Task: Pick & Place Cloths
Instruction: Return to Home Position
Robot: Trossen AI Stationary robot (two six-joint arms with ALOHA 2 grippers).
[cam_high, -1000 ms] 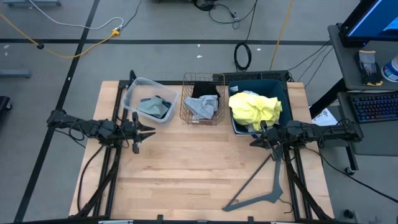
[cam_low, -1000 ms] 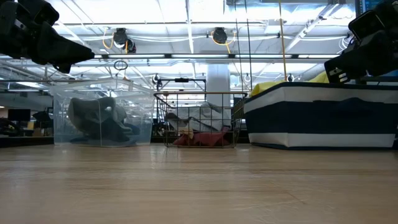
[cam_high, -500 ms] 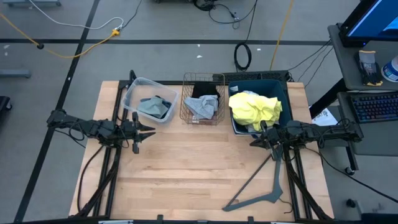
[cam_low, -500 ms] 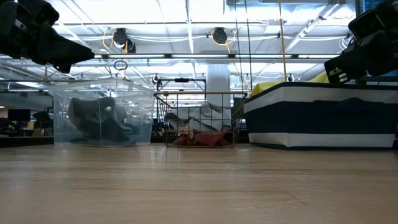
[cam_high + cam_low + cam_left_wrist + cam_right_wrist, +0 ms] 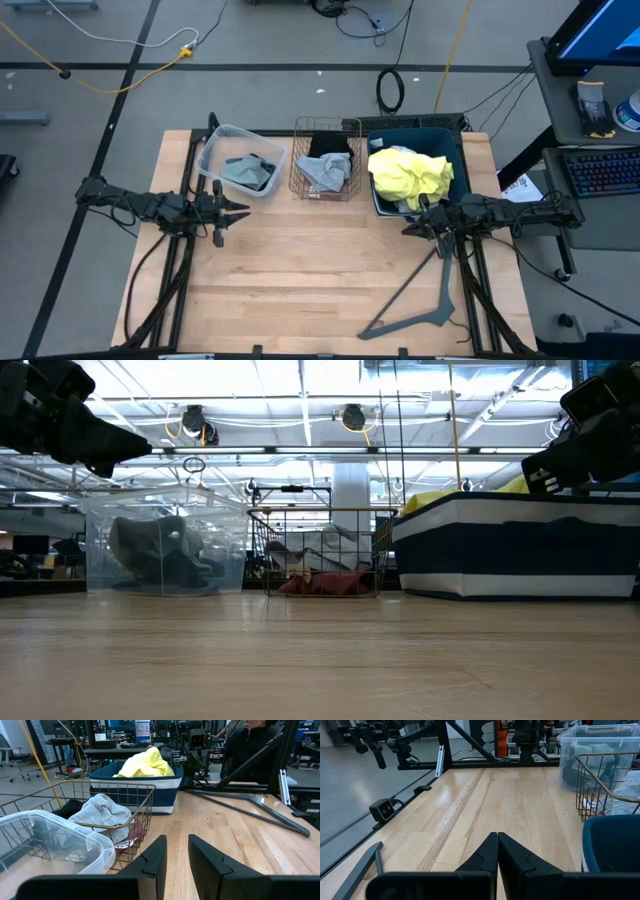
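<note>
2 arms hang over the table [image 5: 300,280], 1 at each side, and none of the cloths lies loose on the wood. We judge the sorting done and the step in hand to be the return to rest.

The yellow cloth [image 5: 410,172] is heaped in the blue organizer [image 5: 458,150] at the back right. A light grey cloth [image 5: 322,172] sits in the wire basket [image 5: 298,165] at the back middle, and a blue-grey cloth [image 5: 245,172] lies in the clear bin [image 5: 212,148] at the back left.

The left end effector [image 5: 240,210] hovers just in front of the clear bin, its fingers parted by a narrow gap and holding nothing. The right end effector [image 5: 407,228] hovers just in front of the organizer, its fingers pressed together and empty.

We judge the next move calls only for each arm to settle without dipping. Bare table lies between the arms, but a grey hanger [image 5: 440,290] lies near the right arm, and the container fronts stand close by.
</note>
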